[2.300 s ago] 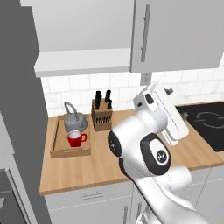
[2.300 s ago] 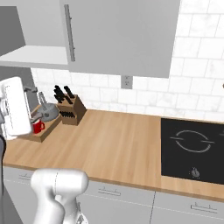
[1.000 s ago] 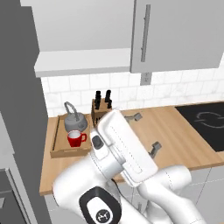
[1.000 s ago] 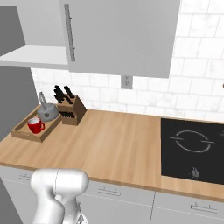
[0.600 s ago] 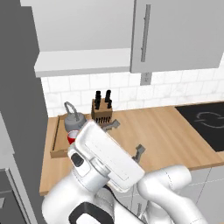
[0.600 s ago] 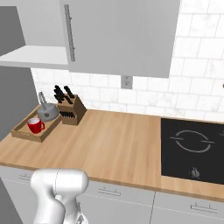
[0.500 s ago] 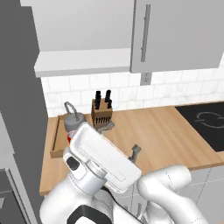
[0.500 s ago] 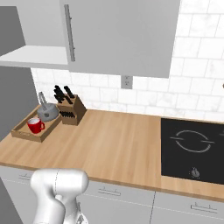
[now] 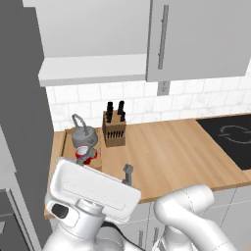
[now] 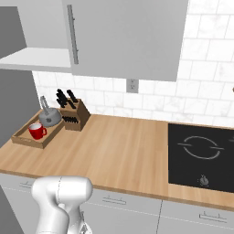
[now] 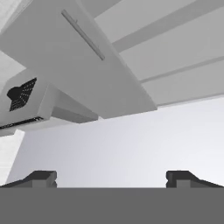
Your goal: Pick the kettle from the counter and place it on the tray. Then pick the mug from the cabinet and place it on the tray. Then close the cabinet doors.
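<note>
The kettle and mug both sit in the tray on the surface, just beyond the jaws. These stand released, empty, tilted up towards the cabinet doors, evidently the remaining job.

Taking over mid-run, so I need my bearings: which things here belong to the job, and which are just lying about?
Job:
- squat grey metal kettle
- small red mug
- shallow wooden tray holding both
- pale grey cabinet door
- grey cabinet floor panel

Lying about:
- wooden knife block
- black hob
- wall socket
</note>
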You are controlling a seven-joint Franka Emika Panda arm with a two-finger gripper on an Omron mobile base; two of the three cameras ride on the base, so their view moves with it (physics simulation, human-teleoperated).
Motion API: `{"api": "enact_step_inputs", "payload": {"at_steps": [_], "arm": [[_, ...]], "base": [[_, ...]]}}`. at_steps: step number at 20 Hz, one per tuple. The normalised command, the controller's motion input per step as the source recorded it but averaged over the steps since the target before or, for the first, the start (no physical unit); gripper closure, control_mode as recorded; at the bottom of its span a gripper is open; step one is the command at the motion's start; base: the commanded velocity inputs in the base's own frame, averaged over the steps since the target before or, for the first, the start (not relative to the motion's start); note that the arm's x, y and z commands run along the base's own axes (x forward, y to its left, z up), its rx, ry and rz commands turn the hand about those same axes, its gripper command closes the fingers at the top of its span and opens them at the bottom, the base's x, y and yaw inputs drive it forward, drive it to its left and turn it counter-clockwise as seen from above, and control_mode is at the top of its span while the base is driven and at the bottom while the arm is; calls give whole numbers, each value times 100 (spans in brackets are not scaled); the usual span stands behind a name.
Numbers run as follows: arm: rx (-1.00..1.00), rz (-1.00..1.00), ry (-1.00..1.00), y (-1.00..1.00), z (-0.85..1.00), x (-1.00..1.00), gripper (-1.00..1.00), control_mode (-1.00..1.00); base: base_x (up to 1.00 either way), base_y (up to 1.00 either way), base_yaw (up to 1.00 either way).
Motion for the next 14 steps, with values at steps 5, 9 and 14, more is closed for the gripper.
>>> {"api": "enact_step_inputs", "payload": {"at_steps": [5, 9, 14], "arm": [[-10, 18, -5, 42, 0, -34, -100, -100], [-6, 15, -5, 42, 0, -18, -100, -100], [-1, 13, 0, 44, 0, -10, -100, -100]], "base": [[0, 0, 0], [0, 0, 0], [0, 0, 0]]}}
